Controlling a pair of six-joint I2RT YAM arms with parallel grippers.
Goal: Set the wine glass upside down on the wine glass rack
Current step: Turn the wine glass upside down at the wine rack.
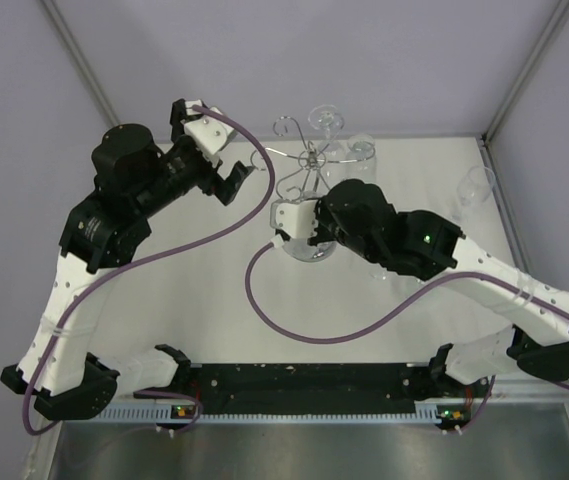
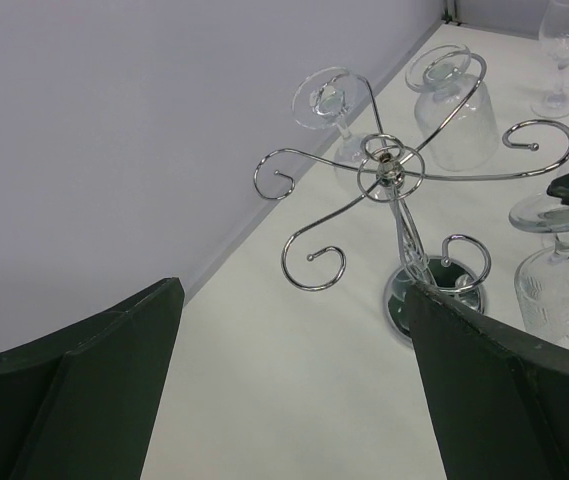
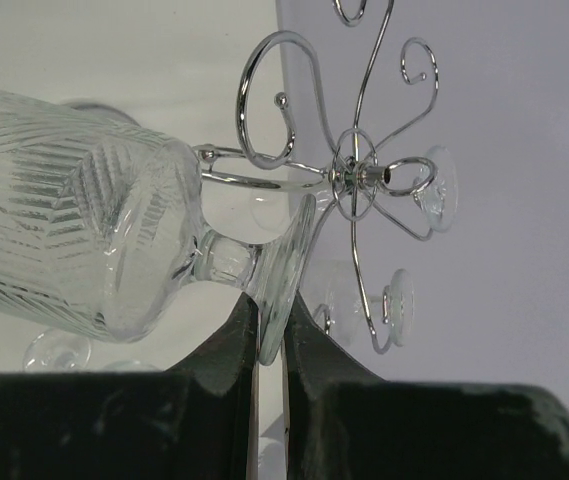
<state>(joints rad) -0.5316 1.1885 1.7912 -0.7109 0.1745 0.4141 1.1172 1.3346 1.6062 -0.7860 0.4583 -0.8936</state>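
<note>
Gripping glass (image 3: 84, 230) by foot in right tool (image 3: 269, 335), at rack (image 3: 356, 175) scroll mid-frame; not hung yet. Holding left tool (image 1: 234, 180) open, upper left. Remaining: seat foot, release.

open tabletop (image 2: 294, 400) before the wine glass rack (image 2: 389, 175), hung glasses (image 2: 454, 120) crowding its far side, wall (image 1: 314, 60) behind

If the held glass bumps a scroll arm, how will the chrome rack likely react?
Likely tippy: the wine glass rack rests on one thin post over a small round base, with two glasses hanging up top. Its wire arms probably spring a little. The smooth base might skid.
</note>
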